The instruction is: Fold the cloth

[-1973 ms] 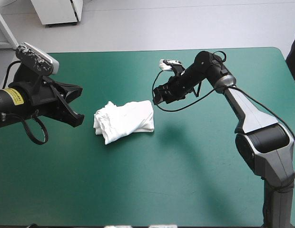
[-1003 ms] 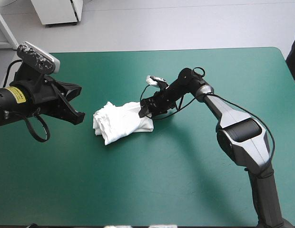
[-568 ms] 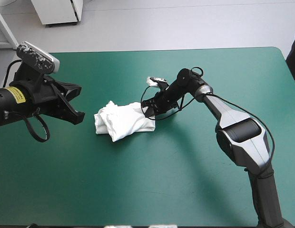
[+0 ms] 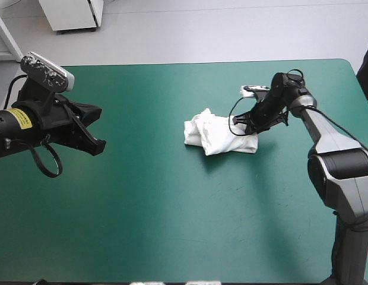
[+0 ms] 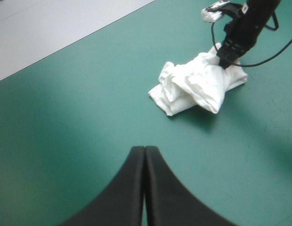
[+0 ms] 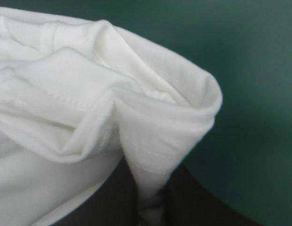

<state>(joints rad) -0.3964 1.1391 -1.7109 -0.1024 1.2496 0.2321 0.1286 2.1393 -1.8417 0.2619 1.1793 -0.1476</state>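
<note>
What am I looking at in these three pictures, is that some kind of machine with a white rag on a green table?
It is a robot with two arms, working at a table with a teal-green cover. The wide picture looks down from above and behind the robot. The other two come from a camera on each wrist, looking along that arm's gripper. The white thing is a T-shirt, lying on the table as a crumpled bundle. The right gripper pinches the end of the bundle nearest it. In its own close view the cloth runs down between the black fingers. The left gripper hangs off to the side, shut and holding nothing, well away from the T-shirt.
</note>
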